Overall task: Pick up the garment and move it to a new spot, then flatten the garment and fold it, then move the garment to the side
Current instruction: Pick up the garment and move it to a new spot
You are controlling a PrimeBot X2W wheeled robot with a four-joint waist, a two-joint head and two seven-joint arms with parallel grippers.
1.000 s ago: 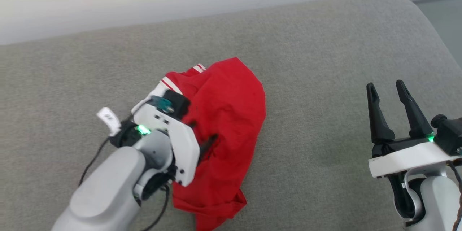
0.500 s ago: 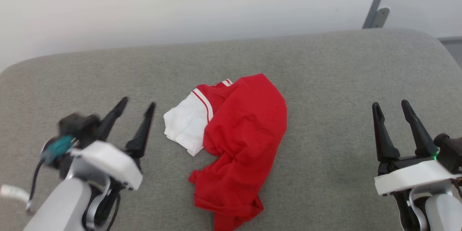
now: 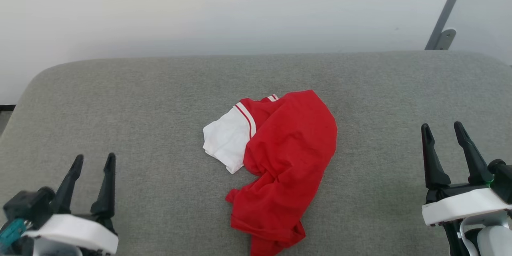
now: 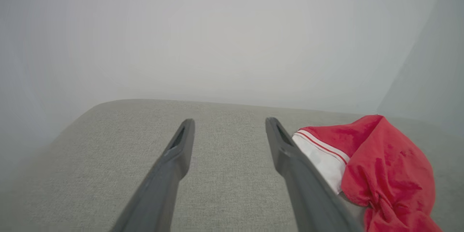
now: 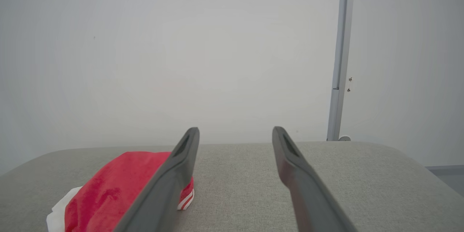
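The garment [image 3: 288, 160] is seen crumpled in a heap near the middle of the grey padded surface [image 3: 120, 100]. Its red body is bunched and twisted, and a white sleeve with red stripes is turned out on the robot's left side of the heap. The left gripper [image 3: 95, 156] is held at the lower left, well apart from the garment, with its two dark fingers spread wide and nothing between them. The right gripper [image 3: 442, 126] is held at the lower right, likewise well apart from the cloth, with its fingers parted wide and nothing gripped. In the right wrist view the heap is partly hidden behind the left-hand finger. A pale wall [image 3: 200, 8] is seen behind the surface, and a grey metal post [image 3: 444, 20] at the far right
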